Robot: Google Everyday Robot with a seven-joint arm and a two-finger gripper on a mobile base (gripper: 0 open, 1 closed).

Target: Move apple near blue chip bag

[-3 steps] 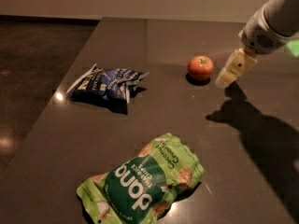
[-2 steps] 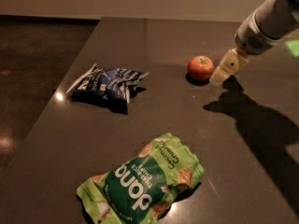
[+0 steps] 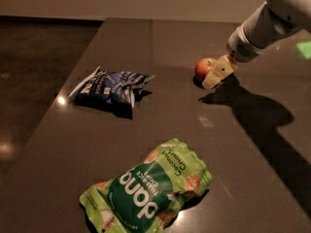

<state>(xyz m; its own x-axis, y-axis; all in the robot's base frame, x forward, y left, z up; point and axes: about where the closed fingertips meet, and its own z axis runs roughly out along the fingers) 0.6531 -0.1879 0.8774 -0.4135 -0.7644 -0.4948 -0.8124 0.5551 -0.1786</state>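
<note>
1. Current step: approach and grasp. The apple has not been lifted; it rests on the desk in the upper right of the frame.
2. The pincer sits low at the apple's right side, touching it or just beside it. The pincer is spread, not pressed together.
3. The arm enters from the upper right corner and casts a long shadow toward the lower right.
4. The blue chip bag lies crumpled at centre left, well apart from the apple. A green snack bag lies at lower centre, clear of the straight line between them.
5. Next move, as judged: seat the pincer around the apple, pinch it, raise it clear of the desk, carry it leftward and set it down just beside the blue chip bag. A round apple may roll if nudged before it is pinched.
6. Change from the earlier frame: the pincer has travelled leftward and closed the gap to the apple. The apple and both bags hold their former places.
</note>
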